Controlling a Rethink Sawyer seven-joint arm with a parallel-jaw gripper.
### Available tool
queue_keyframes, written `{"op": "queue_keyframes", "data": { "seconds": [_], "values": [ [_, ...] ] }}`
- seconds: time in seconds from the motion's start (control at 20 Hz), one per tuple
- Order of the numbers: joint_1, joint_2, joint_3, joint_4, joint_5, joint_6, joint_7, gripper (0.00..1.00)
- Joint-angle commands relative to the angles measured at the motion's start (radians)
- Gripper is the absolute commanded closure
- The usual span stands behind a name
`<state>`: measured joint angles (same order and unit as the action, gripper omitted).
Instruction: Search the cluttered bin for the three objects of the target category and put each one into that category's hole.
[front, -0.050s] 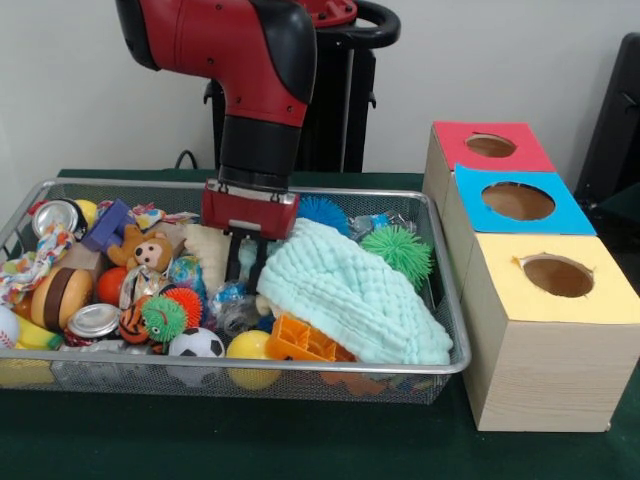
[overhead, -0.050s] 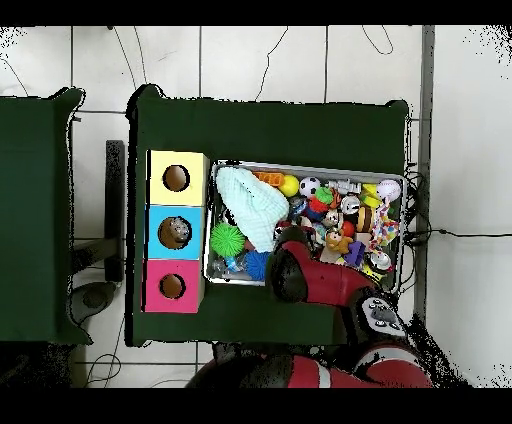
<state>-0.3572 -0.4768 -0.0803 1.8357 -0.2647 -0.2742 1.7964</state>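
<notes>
The red-and-black gripper (front, -0.050s: 246, 262) is seen lowered into the silver wire-mesh bin (front, -0.050s: 330, 368), approx. at its middle, w/ its two dark fingers spread apart and nothing held between them. The tips are sunk among the clutter just beside the left edge of the pale mint knitted cloth (front, -0.050s: 350, 290), which covers much of the bin's right half. In the overhead view the gripper itself is hidden under the arm.

Step in hand, as judged: the search/pick stage, i.e. a grasp being set up inside the bin. The target category is not stated, so which items count cannot be told. Candidates near the fingers: a small bluish glittery ball (front, -0.050s: 186, 271), a brown stuffed toy, an orange plastic block (front, -0.050s: 303, 341). A green spiky rubber ball (front, -0.050s: 398, 250) and a blue spiky ball (front, -0.050s: 322, 211) lie further back, near the cloth.

Three wooden boxes w/ round holes stand in a row beside the bin on the green surface (front, -0.050s: 300, 440): yellow-topped box (front, -0.050s: 553, 320), blue-topped box (front, -0.050s: 518, 201), red-topped box (front, -0.050s: 489, 146). In the overhead view sth. greyish is seen inside the blue hole (overhead, -0.050s: 176, 231); the other two look empty, so at most one item is judged placed.

Next move calls for: fingers to be closed on one item only, w/o snagging the cloth, then a clean lift clear of the bin rim and a carry across to the matching hole.
</notes>
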Motion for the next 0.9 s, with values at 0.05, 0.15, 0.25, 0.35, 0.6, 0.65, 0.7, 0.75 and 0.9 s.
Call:
{"op": "queue_keyframes", "data": {
  "seconds": [0.05,0.15,0.25,0.35,0.6,0.65,0.7,0.75,0.9],
  "values": [
    [0.018,-0.224,0.04,0.149,0.024,0.032,0.217,1.0],
    [0.015,-0.27,0.045,0.174,0.028,0.06,0.211,1.0],
    [0.008,-0.305,0.053,0.196,0.028,0.075,0.211,1.0],
    [0.001,-0.338,0.063,0.219,0.027,0.083,0.213,1.0],
    [-0.015,-0.406,0.093,0.279,0.023,0.095,0.222,1.0],
    [-0.018,-0.42,0.102,0.293,0.021,0.096,0.225,1.0],
    [-0.021,-0.433,0.11,0.306,0.02,0.105,0.225,1.0],
    [-0.031,-0.445,0.129,0.321,0.014,0.115,0.223,1.0],
    [-0.096,-0.448,0.235,0.369,0.005,0.183,0.212,1.0]
  ]
}}
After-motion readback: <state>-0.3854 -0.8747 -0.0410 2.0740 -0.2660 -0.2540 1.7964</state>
